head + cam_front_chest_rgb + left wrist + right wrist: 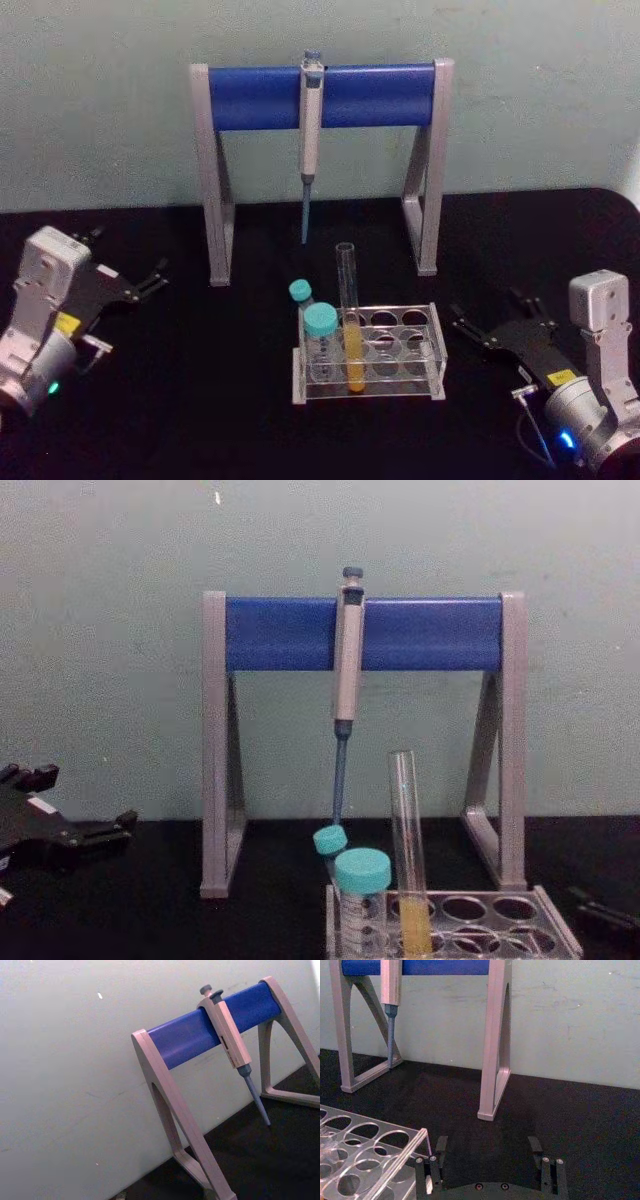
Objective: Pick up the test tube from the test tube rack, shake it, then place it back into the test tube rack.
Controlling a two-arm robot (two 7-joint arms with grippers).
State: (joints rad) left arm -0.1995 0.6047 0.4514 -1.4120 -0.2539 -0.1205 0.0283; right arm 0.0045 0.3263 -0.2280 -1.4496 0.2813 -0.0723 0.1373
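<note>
Still racked: test tube (349, 320) upright in test tube rack (437, 345), mid-counter; right end effector (487, 322) agape beside it, left end effector (150, 280) agape, far off.

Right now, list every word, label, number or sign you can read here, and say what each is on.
No text reads legibly in any view.
Yellow sticker on the left hand's arm: too small to read.
Yellow sticker on the right hand's arm: too small to read.
Dark window on the pipette: blurred, unreadable.
Pale label on the front teal-capped vial: too blurred to read.
</note>
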